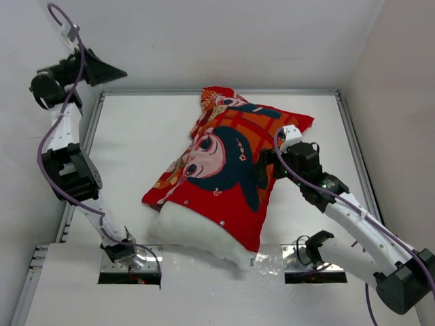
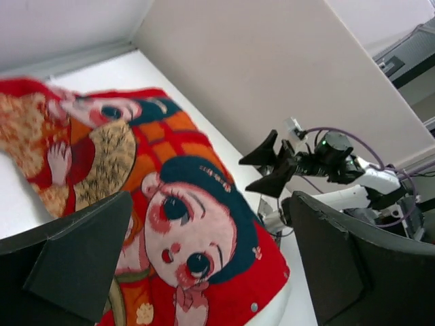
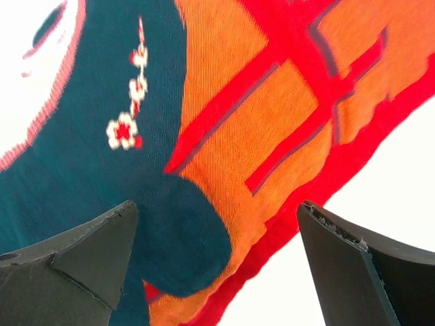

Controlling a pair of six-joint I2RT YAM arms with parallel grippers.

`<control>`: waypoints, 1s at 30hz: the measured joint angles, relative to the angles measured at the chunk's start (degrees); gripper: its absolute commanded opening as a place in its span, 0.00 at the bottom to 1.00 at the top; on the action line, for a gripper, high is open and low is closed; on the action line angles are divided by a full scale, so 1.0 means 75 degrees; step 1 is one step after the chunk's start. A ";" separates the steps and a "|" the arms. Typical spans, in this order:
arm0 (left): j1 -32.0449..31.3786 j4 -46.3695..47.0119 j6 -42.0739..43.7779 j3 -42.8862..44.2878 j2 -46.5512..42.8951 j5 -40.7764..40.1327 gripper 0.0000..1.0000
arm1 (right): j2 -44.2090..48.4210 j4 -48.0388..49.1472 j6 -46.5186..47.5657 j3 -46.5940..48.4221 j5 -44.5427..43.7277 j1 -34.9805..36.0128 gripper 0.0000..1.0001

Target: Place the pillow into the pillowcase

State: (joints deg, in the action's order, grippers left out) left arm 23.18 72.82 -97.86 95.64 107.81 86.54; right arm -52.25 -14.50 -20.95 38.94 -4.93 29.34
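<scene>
The large, plump white fabric pillow lies slantwise in the middle of the white tabletop. It is mostly sheathed in the red-orange fabric pillowcase printed with cartoon children with dark teal hair. Only its near end bulges bare from the case's mouth, towards the arm bases. The right tool sits at the case's right edge, jaws spread wide, released and gripping nothing. The left tool hangs high at the far left, well apart from the cloth, likewise released and empty.
</scene>
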 measured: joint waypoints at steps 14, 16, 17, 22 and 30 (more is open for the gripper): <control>-0.0154 -1.1529 1.1759 0.5697 -0.3144 -0.5336 1.00 | -0.0962 -0.0090 -0.0268 0.1784 -0.0393 0.0122 0.99; -0.0551 -1.2523 1.3805 0.5050 -0.3532 -0.5796 1.00 | -0.1017 -0.0312 -0.0265 0.1923 -0.0629 0.0172 0.99; -0.0769 -1.3123 1.4828 0.4637 -0.3544 -0.5995 1.00 | -0.1017 -0.0458 -0.0265 0.1979 -0.0787 0.0204 0.99; -0.1918 -1.5746 1.8374 0.1489 -0.2608 -0.7207 1.00 | -0.0901 -0.0994 -0.0417 0.1696 -0.1314 0.0256 0.99; -0.2626 -1.6716 1.8849 -0.0592 -0.0898 -0.9670 1.00 | -0.2151 -0.0140 -0.1317 -0.0076 -0.1122 0.0236 0.98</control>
State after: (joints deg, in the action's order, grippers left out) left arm 3.49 -52.56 43.51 91.20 101.08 14.02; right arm -68.38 -15.55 -30.83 38.37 -13.34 31.11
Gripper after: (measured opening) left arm 0.997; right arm 0.986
